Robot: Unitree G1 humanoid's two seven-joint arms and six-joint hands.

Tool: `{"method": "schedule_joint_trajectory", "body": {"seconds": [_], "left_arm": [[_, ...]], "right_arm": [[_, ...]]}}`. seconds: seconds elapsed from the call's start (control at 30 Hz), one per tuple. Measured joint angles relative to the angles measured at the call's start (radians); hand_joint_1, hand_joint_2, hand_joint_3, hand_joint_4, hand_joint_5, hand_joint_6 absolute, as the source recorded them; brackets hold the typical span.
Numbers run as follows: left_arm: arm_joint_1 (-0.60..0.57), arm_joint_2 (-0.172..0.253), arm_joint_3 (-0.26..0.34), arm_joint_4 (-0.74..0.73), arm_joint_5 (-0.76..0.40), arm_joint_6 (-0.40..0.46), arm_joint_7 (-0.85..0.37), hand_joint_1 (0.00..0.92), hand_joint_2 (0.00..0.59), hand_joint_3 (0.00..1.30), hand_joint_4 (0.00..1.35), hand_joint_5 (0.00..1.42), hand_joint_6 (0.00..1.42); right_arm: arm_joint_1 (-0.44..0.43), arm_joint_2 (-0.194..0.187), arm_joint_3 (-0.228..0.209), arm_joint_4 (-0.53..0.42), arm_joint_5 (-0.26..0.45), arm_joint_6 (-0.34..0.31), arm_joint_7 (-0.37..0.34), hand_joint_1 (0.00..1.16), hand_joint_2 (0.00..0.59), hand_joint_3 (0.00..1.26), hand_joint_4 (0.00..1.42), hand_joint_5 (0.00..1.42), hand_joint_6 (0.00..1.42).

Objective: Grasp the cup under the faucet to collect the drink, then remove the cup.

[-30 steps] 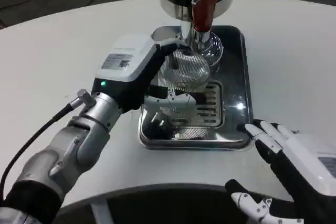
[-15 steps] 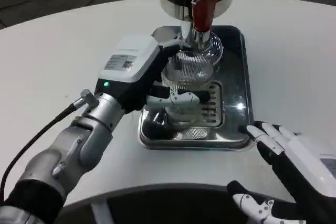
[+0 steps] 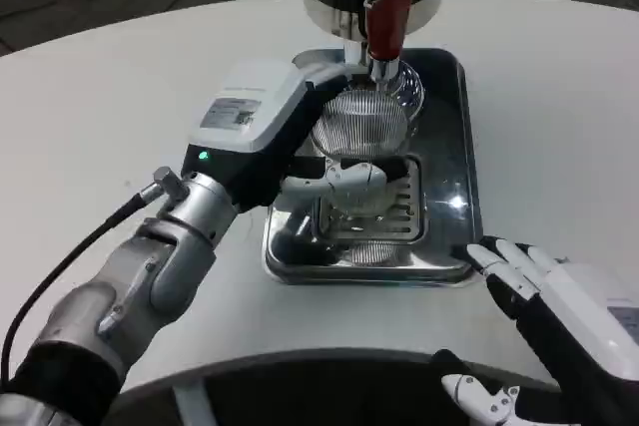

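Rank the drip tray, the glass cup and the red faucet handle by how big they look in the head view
1. Drip tray, clearly the largest.
2. Glass cup, held by the left robot hand under the faucet.
3. Red faucet handle, smallest, though it sits higher and nearer the camera.

— How's the light where you're working?
— Bright and even from above. My left hand [image 3: 300, 147] throws a soft shadow on the tray [image 3: 454, 246], and the steel glares white.
— Sharp?
— Mostly; the ribbed cup [image 3: 361, 127] looks slightly smeared.
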Motion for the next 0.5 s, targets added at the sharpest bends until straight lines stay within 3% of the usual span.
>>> {"method": "schedule_joint_trajectory", "body": {"seconds": [0.5], "left_arm": [[0.042,0.015,0.009,-0.073,-0.027,0.000,0.000,0.141,0.104,0.25,0.14,0.32,0.50]], "right_arm": [[0.005,0.001,-0.005,0.000,0.004,0.000,0.000,0.35,0.398,0.06,0.00,0.00,0.00]]}}
